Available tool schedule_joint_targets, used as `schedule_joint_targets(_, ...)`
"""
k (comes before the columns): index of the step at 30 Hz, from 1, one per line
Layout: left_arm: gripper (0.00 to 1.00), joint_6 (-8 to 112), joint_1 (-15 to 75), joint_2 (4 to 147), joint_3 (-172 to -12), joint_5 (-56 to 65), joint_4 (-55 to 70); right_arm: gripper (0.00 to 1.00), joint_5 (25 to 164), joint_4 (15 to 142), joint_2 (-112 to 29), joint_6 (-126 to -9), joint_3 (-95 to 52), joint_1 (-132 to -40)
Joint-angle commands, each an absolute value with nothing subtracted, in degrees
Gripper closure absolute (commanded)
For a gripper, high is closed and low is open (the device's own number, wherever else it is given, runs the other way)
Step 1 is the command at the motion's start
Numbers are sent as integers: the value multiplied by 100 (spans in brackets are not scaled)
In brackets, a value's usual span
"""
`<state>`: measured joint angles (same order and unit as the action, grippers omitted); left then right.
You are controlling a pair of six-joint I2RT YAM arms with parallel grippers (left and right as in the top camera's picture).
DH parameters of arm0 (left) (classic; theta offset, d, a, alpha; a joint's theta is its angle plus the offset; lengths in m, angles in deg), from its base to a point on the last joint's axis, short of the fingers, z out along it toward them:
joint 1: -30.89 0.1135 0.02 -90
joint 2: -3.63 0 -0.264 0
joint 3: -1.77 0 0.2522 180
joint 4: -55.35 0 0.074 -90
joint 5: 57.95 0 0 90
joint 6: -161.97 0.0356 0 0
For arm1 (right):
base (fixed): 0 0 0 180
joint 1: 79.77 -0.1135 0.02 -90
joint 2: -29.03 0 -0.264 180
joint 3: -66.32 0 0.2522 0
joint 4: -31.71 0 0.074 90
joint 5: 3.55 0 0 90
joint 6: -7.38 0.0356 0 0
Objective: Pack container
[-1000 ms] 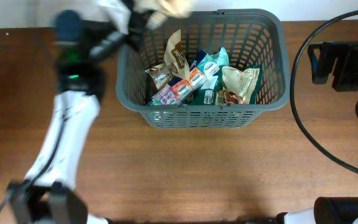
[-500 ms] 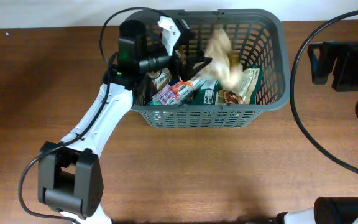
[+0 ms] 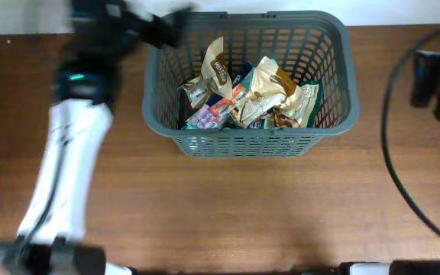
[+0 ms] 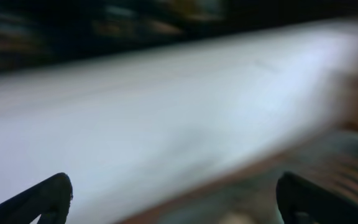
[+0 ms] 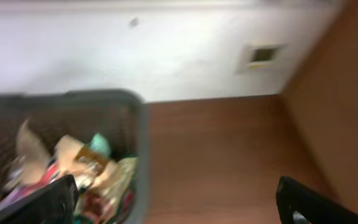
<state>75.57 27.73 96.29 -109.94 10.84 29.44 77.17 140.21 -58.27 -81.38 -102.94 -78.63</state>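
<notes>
Container point(image 3: 247, 143), dark grey with slotted sides, stands at the far edge of the desk point(image 3: 243, 214), a little right of centre, against a white wall point(image 5: 104, 50). Left arm point(image 3: 67, 168), white, runs from the near-left corner of the desk to the container's far-left corner; its upper part is blurred. Cable point(image 3: 392, 153), black, curves over the desk right of the container. Packets point(image 3: 243, 103) lie heaped inside the container: tan packet point(image 3: 270, 84), crumpled, on top near the middle; brown packet point(image 3: 216, 67) standing tilted to its left; pink packet point(image 3: 207, 116) by the front wall. Left tool point(image 4: 174, 183), at the far-left rim, is released, its fingers wide apart with nothing between them. Right tool point(image 5: 176, 199), likewise released and empty, faces the container's corner and bare desk.
</notes>
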Motion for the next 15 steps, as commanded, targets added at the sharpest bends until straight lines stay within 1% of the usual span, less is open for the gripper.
schedule_joint_targets(1, 1, 7544, 3377, 8961, -11173, 2810, 2466, 1, 6246, 14285, -5360, -7530, -10329, -7815)
schedule_joint_targets(3, 1, 7329, 3750, 8860, -11173, 3212, 2070, 1, 6091, 14274, -5106, -7458, -10226, -7817)
schedule_joint_targets(8, 1, 6973, 4513, 8746, -11167, 3293, 1303, 1, 6093, 14281, -4260, -7554, -10202, -7823)
schedule_joint_targets(12, 1, 6702, 4928, 8733, -11134, 3221, 1194, 1, 6229, 14281, -3296, -7681, -9938, -7819)
schedule_joint_targets(15, 1, 6702, 5022, 8731, -11134, 3184, 1268, 1, 6460, 14281, -2411, -7769, -9420, -7736)
